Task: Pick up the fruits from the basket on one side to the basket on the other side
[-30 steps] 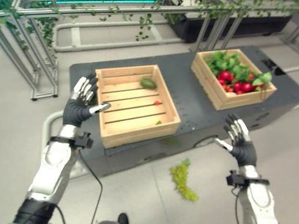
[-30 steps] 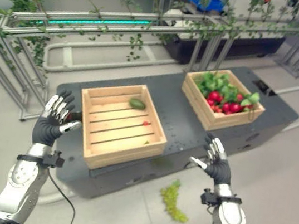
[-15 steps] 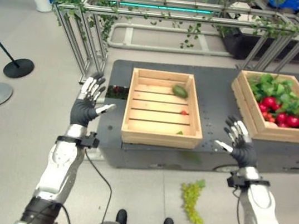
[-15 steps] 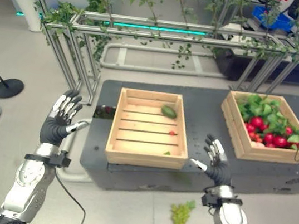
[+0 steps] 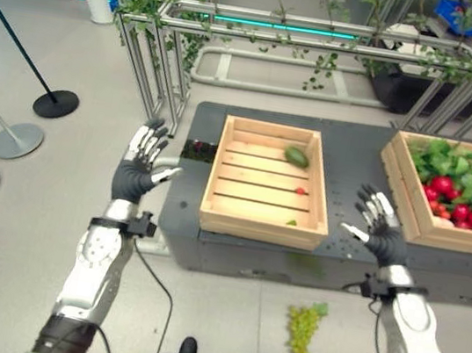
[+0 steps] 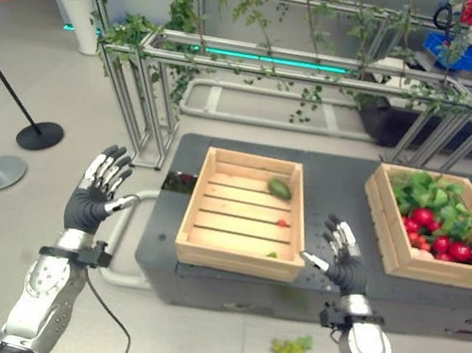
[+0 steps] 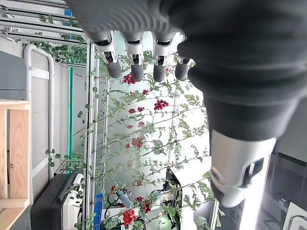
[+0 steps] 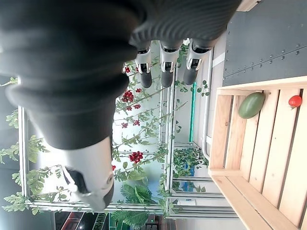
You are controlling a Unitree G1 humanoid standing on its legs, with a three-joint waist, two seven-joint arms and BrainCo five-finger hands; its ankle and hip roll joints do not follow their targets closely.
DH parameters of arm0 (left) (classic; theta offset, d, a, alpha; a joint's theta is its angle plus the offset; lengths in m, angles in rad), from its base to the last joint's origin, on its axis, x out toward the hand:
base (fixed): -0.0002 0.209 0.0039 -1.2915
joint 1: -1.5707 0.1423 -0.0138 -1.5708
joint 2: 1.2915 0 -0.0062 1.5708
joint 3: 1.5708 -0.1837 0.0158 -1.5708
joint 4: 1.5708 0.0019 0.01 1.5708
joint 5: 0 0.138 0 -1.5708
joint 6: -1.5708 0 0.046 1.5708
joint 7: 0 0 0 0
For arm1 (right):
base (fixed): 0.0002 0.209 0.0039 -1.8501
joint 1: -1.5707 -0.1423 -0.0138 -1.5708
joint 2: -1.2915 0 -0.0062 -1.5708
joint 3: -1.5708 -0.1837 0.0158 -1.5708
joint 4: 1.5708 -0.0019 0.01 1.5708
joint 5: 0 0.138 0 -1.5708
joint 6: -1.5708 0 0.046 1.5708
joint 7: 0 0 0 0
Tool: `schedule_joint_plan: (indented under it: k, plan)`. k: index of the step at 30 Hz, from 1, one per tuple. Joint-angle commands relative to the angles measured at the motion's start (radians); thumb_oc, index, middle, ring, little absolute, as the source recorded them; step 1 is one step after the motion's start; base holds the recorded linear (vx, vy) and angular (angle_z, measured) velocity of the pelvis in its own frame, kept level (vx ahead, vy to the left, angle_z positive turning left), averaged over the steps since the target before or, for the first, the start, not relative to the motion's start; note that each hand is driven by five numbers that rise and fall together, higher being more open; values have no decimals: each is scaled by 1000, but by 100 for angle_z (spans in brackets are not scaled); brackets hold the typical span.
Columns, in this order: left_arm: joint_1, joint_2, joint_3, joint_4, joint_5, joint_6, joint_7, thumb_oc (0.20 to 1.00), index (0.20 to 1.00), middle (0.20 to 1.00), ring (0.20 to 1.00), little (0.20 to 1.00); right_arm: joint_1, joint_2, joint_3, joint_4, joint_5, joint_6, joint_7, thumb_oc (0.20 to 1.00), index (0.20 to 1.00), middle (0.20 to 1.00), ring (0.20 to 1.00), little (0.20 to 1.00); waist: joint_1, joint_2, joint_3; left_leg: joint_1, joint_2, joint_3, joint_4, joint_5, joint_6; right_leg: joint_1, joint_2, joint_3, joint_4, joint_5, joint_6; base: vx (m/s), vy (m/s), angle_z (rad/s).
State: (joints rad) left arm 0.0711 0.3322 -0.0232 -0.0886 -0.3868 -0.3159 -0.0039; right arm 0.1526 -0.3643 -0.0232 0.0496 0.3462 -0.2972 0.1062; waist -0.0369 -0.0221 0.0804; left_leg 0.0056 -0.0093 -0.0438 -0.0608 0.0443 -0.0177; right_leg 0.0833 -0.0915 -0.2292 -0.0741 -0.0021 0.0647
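1. The left hand and the right hand look alike: a dark ribbed cover wraps the back of each hand and runs down over the wrist.
2. The fingers are silver, jointed segments ending in dark rounded tips.
3. The thumb is a thicker, smooth silver piece with a small dark inset, set apart from the fingers.
4. Just behind each hand, a black band circles the wrist and carries a small black block on its side.
5. Behind the band, each forearm is a smooth, silver-grey shell that widens away from the hand, then meets a dark collar.
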Motion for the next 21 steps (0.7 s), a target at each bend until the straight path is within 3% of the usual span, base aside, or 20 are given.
schedule_joint_plan:
  k: [1,14,18,21]
  plan:
    - [-14,32,13,-29,-37,-42,-13,1000,1000,1000,1000,1000,-16,-3,-30,-55,30,-48,7,1000,1000,1000,1000,1000,14,-16,-44,9,30,21,98,-122,-31,-66,-24,-10,121,-76,32,0,0,0]
    - [18,29,22,-10,-38,-39,-20,1000,1000,1000,1000,1000,-6,4,-32,-39,21,-47,4,1000,1000,1000,1000,1000,15,-15,-46,24,30,30,83,-122,-30,-49,-19,1,95,-69,32,0,0,0]
    - [24,33,1,92,-10,-37,-15,1000,1000,1000,1000,1000,-9,1,-11,29,6,-46,-10,1000,1000,1000,1000,1000,14,-17,-44,27,30,36,75,-120,-29,-49,-20,6,89,-62,35,0,0,0]
    - [30,34,-22,272,51,-31,-6,1000,1000,1000,1000,1000,-12,-18,14,144,-42,-43,-29,1000,1000,1000,1000,1000,13,-18,-42,27,29,41,73,-118,-27,-54,-21,15,87,-56,38,-4,5,-1]
